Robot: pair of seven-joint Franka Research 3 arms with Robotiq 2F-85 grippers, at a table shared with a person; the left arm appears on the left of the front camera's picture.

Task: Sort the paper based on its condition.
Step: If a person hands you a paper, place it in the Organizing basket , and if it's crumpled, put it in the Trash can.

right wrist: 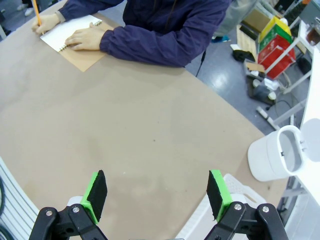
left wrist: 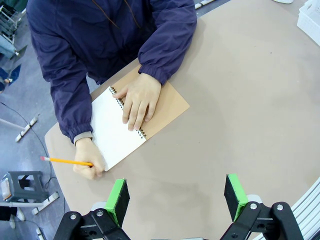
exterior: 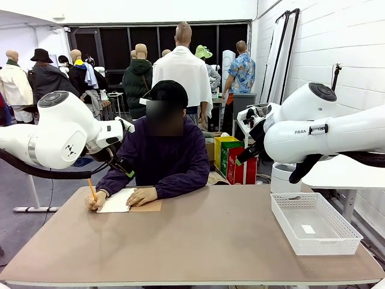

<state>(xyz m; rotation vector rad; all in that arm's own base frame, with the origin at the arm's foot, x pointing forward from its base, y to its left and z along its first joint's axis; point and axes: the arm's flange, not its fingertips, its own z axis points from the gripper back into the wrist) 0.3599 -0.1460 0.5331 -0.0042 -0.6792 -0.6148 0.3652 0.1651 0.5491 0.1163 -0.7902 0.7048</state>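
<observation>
item 1, paper (left wrist: 112,132): one white sheet on the open spiral notebook (left wrist: 167,105), at the person's edge of the table (exterior: 198,241). its edge lies along the coil, so i judge it not yet torn out.
item 2, person's hands: one hand (left wrist: 140,102) lies flat across the coil, i'd say to steady the book. the other hand (left wrist: 90,162) holds a yellow pencil (left wrist: 65,160) at the sheet's corner, as if writing.
item 3, left gripper (left wrist: 175,187): jaws wide, nothing between them, hovering above the table near the notebook. i read that as waiting for a sheet.
item 4, right gripper (right wrist: 156,182): jaws wide, empty, high over bare table, well apart from the notebook.
item 5, white mesh basket (exterior: 313,223): at the table's right near corner, likely one sorting destination. a small white patch on its floor is too small to identify.
</observation>
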